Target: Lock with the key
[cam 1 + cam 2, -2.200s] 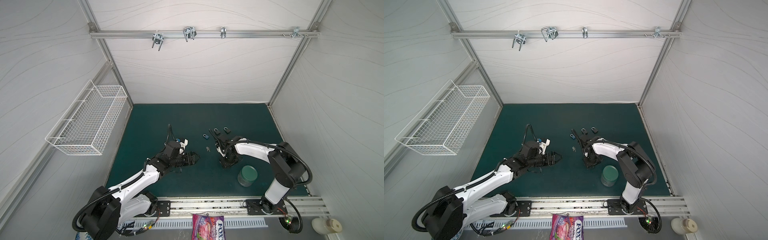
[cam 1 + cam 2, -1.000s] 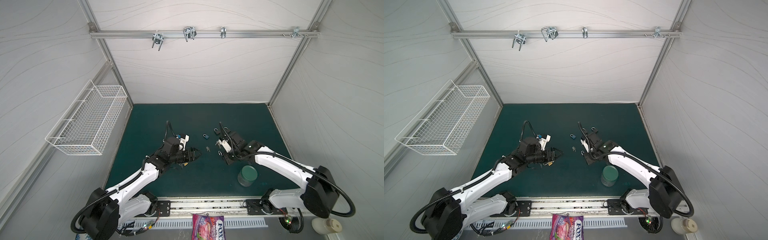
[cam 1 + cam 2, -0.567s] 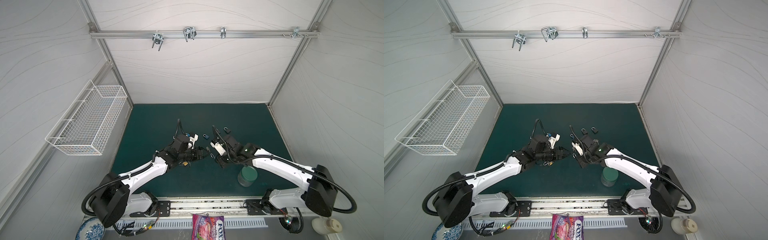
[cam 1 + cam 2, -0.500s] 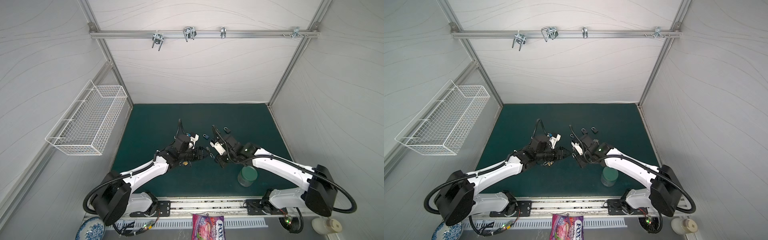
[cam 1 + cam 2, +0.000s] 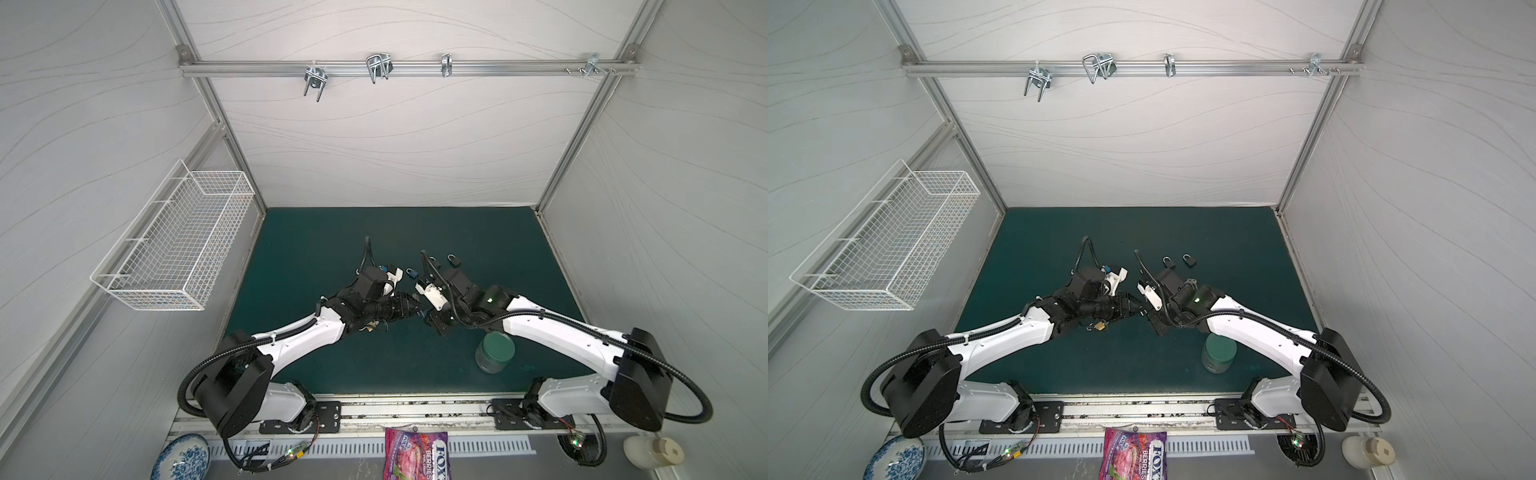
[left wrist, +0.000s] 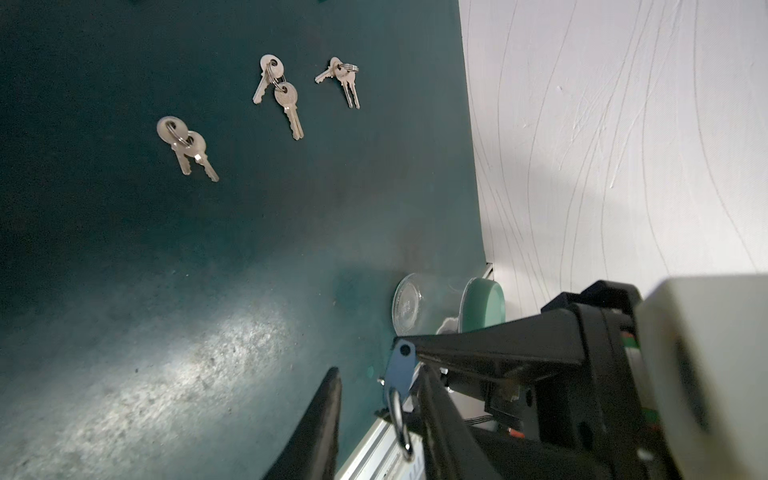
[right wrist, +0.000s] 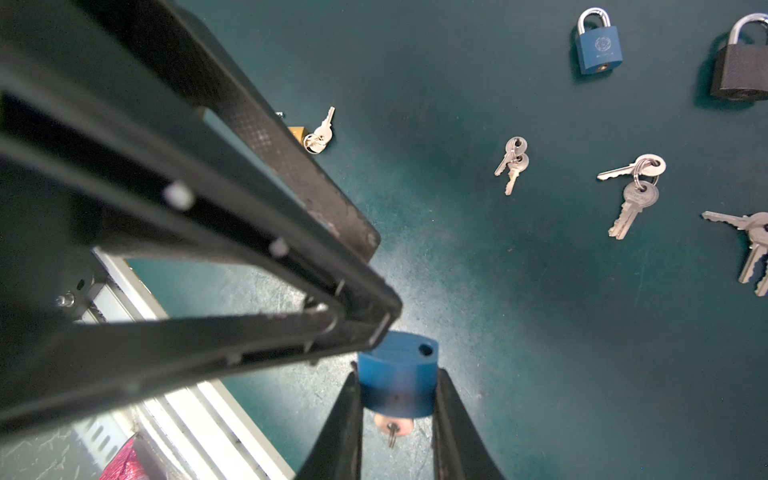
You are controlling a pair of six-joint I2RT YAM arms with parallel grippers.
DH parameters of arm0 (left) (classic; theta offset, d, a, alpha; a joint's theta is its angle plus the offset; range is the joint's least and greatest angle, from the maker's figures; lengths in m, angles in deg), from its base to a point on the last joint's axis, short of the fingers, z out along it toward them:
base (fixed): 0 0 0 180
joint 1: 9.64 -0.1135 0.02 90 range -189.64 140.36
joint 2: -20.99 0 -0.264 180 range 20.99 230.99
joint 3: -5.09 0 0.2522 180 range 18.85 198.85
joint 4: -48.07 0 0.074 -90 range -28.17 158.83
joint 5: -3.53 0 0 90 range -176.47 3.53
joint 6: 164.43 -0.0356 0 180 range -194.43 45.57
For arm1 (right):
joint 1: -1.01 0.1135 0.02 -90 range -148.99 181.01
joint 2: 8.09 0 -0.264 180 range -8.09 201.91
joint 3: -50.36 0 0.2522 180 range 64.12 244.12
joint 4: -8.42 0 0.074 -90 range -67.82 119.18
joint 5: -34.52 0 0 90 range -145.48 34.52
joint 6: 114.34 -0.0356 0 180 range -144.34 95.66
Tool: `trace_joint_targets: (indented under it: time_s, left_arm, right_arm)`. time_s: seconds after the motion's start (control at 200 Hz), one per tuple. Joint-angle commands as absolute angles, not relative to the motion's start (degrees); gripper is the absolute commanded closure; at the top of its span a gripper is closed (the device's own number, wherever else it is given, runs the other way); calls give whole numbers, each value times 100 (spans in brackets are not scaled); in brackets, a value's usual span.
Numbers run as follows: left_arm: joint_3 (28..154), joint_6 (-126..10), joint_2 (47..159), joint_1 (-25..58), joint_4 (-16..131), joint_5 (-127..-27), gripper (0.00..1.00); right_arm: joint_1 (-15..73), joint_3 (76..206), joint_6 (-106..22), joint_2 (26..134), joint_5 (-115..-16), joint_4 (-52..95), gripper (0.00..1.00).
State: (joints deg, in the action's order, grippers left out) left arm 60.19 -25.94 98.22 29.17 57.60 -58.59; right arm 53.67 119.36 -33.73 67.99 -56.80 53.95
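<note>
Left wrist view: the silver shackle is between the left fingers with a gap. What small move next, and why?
Probably close the left gripper on the shackle, so it can be steered into the body. The right gripper clamps the blue padlock, its shackle hole shows empty, and one left finger stands clear of the shackle.

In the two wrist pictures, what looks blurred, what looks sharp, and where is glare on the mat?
Right wrist view: the held padlock is smeared close to the lens, the keys are sharp, glare whitens the mat next to it. Left wrist view: the keys are sharp, a grainy glare patch lies on the mat, the jar looks hazy.
</note>
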Motion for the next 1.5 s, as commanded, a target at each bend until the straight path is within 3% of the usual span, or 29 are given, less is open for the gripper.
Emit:
trace_joint_targets:
  time_s: [0.0,0.345,0.45,0.555,0.675,0.83,1.045,1.495]
  left_arm:
    - [6273,-2583,9904,2947,5562,-5894,72]
    - [6297,-2556,9878,2939,5619,-5854,88]
    - [6361,-2567,9655,2940,5754,-5871,100]
    - [6514,-2674,9212,2912,6069,-6025,100]
    - [6711,-2708,8704,2753,6295,-6027,100]
    - [6787,-2417,8240,2408,6090,-5740,100]
    - [7044,-1977,7922,2323,5723,-5456,100]
    - [7126,-1099,7654,2319,4763,-5333,100]
  right_arm:
    - [5424,12142,-3297,6850,-5754,5364,88]
    - [5427,12166,-3309,6754,-5792,5358,89]
    - [5427,12238,-3194,6542,-5865,5363,88]
    - [5427,12258,-2950,6138,-5864,5260,77]
    - [5432,12105,-2571,5541,-6008,4782,39]
    - [5427,11832,-1964,4821,-6311,3964,32]
    - [5428,11901,-1014,4400,-6593,3198,30]
    - [5427,11730,-1010,4556,-6391,1929,44]
